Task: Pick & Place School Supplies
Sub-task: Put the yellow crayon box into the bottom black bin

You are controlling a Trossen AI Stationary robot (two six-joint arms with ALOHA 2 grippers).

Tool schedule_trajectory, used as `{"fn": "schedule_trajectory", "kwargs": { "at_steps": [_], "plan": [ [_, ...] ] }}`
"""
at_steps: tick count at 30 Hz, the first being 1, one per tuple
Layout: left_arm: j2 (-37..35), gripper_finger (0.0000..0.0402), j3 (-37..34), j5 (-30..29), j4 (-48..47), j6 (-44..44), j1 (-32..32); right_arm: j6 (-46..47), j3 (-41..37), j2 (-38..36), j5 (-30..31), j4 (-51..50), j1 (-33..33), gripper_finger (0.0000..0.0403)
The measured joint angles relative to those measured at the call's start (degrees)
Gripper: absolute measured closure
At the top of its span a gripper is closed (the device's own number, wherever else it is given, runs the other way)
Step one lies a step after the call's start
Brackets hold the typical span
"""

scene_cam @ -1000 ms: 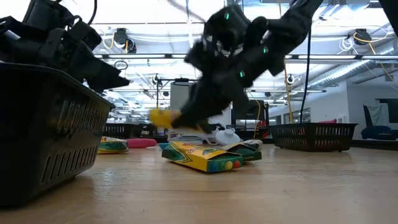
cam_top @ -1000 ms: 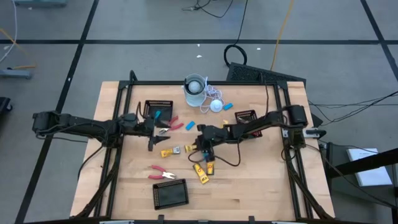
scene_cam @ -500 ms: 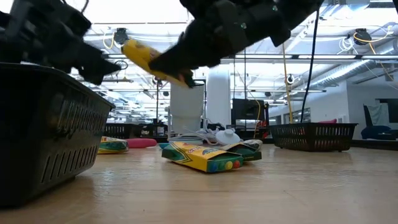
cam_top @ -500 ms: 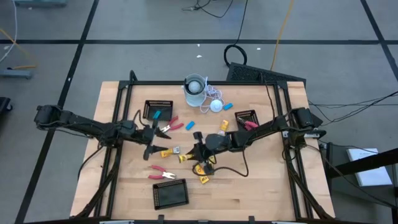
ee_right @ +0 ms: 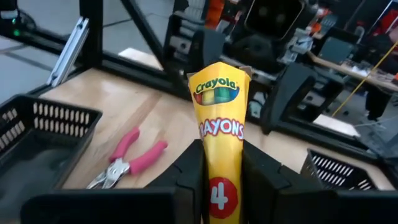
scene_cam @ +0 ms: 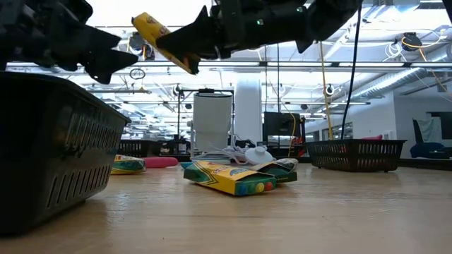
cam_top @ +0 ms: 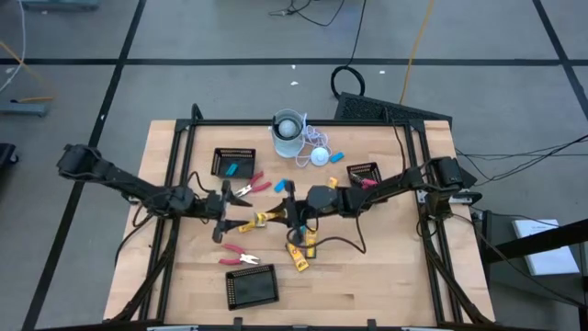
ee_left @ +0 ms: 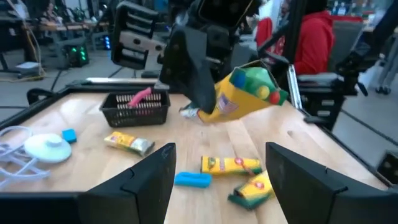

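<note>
My right gripper [cam_top: 283, 211] hangs above the table's middle, shut on a yellow Crayola crayon box [ee_right: 221, 118], one of the school supplies. The box sticks out toward my left gripper [cam_top: 230, 213], which faces it, open, a short gap away, its fingers [ee_left: 149, 180] spread wide with nothing between them. Two more crayon boxes [cam_top: 301, 250] lie flat on the table below. Red-handled pliers [cam_top: 242, 256] lie near the front tray, and another pair [cam_top: 250, 188] lies by the far-left tray. Light-blue sticks [cam_top: 280, 185] lie farther back. My right gripper pinches the crayon box's bottom end [ee_right: 219, 198] between its two fingers, one on each narrow side. The fingers come level from the table's right and lie along the box. The box is lifted clear, its top end [scene_cam: 150, 27] pointing left and slightly up.
Black mesh trays stand at the far left [cam_top: 233, 162], far right [cam_top: 362, 172] and near edge [cam_top: 252, 286]. A white cup [cam_top: 288, 129] and a corded white disc [cam_top: 318, 156] sit at the back. A black frame rims the table.
My right gripper has lifted the crayon box off the table and tipped from slanting down to level, carrying it up and toward the table's left. My left gripper has swung toward the near edge and now faces the box.
</note>
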Motion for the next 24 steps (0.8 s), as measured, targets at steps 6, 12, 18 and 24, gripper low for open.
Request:
{"fn": "schedule_trajectory", "kwargs": {
  "at_steps": [6,12,18,24],
  "plan": [
    [10.3,0.0153,0.2,-0.1,12.3,1.0,0.1,-0.2,0.0,0.0,-0.1,0.8,-0.4,0.034],
    [19.6,0.0153,4.2,-1.2,16.7,1.3,0.8,-0.2,0.0,0.0,-0.2,1.4,-0.4,0.034],
    [24.8,0.0153,9.1,-1.4,17.3,4.6,1.4,-0.2,0.0,0.0,-0.1,1.2,-0.3,0.034],
    [25.0,0.0153,10.0,-1.5,17.4,6.8,1.4,0.4,0.0,0.0,-0.1,-1.0,-0.3,0.034]
  ]
}}
